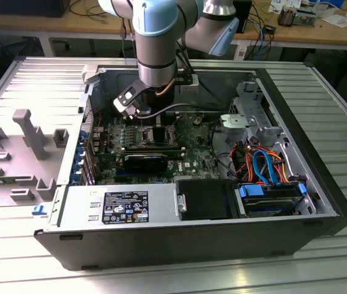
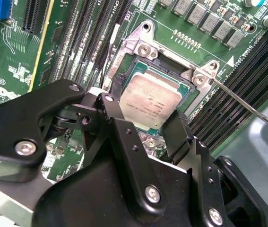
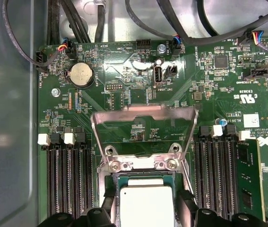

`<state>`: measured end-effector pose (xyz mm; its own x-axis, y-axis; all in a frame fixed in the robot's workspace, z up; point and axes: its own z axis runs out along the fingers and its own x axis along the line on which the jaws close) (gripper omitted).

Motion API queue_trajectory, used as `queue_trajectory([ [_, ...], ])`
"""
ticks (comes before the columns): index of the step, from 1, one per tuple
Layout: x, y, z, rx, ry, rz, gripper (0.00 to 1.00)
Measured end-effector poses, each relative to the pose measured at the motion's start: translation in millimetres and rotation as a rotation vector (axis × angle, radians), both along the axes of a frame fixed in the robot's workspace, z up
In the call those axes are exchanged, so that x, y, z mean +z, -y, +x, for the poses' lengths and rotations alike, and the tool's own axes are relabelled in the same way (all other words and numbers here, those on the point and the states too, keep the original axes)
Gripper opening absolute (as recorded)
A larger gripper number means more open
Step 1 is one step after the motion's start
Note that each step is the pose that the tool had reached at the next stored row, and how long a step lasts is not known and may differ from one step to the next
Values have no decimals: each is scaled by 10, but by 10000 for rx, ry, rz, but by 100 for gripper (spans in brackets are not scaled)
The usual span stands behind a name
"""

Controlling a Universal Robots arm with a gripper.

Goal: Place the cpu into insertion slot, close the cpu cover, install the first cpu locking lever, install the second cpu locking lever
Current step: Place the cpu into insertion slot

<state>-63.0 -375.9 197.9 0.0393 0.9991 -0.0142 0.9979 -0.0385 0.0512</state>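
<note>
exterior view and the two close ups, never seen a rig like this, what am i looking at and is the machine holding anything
The exterior view is taken by a camera off the machine. It shows a robot arm reaching down into an open computer case that lies on a ribbed metal table. Inside is the green circuit board. Both wrist views come from cameras riding on the arm, looking past its gripper, the black clamp at its end. The gripper is right at the cpu, a small silver-topped chip that lies in the insertion slot. Whether it grips the chip I cannot tell. The cpu cover, a thin metal frame, stands swung open.
</note>
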Motion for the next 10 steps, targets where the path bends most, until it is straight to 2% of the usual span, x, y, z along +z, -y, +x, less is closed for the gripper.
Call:
queue_trajectory([
  [1,2,1,0,1,0,-34,62],
  [5,4,-2,0,0,0,-41,62],
  [10,-3,-38,1,4,0,-40,62],
])
